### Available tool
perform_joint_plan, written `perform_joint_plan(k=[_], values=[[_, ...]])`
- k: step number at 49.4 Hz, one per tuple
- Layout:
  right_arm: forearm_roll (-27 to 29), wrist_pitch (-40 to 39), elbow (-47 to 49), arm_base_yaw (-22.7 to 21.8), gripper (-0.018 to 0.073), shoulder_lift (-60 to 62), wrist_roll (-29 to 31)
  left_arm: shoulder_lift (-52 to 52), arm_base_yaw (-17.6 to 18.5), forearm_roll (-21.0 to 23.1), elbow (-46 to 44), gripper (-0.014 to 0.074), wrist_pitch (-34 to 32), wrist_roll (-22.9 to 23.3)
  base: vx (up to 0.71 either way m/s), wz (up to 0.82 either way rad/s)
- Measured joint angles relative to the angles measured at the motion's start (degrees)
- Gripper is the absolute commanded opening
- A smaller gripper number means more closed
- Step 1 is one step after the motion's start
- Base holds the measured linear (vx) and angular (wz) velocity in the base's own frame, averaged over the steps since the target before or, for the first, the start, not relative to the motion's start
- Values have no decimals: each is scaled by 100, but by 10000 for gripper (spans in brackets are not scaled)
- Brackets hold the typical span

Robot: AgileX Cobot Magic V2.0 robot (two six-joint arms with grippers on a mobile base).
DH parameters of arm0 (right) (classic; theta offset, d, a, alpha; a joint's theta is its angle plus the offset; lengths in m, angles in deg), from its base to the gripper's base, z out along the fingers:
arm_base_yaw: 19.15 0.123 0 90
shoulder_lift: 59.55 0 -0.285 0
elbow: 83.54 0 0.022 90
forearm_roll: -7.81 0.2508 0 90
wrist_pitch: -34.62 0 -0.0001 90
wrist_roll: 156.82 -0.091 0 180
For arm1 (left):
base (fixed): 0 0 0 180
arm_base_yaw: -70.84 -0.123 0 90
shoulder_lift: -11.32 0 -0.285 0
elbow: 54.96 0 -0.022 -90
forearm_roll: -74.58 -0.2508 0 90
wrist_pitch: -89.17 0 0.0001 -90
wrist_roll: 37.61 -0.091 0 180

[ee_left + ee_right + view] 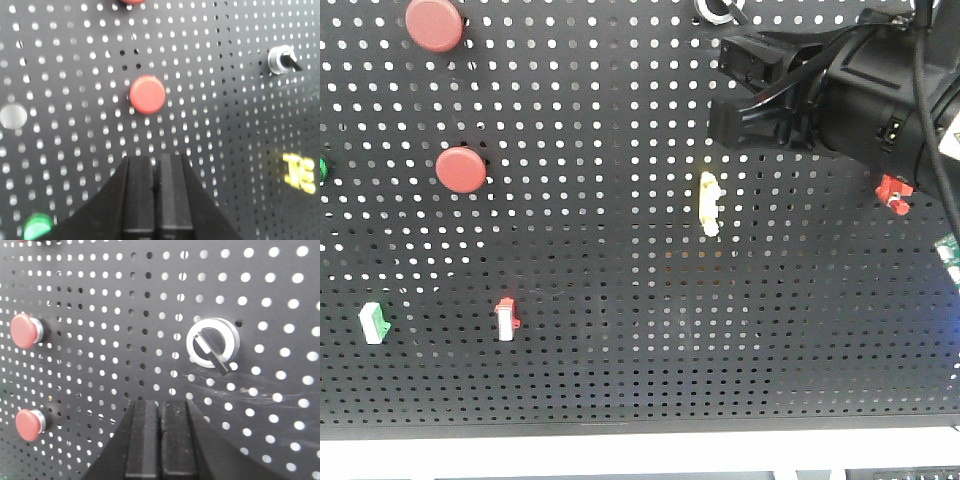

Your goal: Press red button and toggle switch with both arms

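Observation:
In the left wrist view a round red button (147,94) sits on the black pegboard (225,130), straight ahead of my left gripper (156,160), which is shut and empty, a short way off. In the right wrist view a switch with a silver ring and a black lever (212,343) lies just up and right of my right gripper (161,405), also shut and empty, close to the board. In the front view the bulky black right arm (860,90) reaches in from the upper right. Two red buttons (461,169) (434,24) sit at the upper left. The left arm is out of that view.
On the pegboard (620,380) are a yellow switch (710,203), a small red-and-white rocker (506,318), a green-and-white rocker (375,322) and a red part (892,192) under the arm. The left wrist view shows a green button (37,225) and a white button (12,116).

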Motion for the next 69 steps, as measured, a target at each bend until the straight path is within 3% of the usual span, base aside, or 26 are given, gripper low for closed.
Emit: perform_joint_plan(k=[16, 27, 69], values=[[0, 0, 0, 0, 0, 0, 11, -2296, -1434, 17, 3349, 2, -368, 123, 0, 0], [0, 20, 0, 0, 0, 0, 18, -4086, -1973, 132, 5198, 2, -401, 187, 0, 0], [0, 95, 0, 0, 0, 0, 20, -4434, -2087, 167, 5357, 2, -90, 187, 0, 0]])
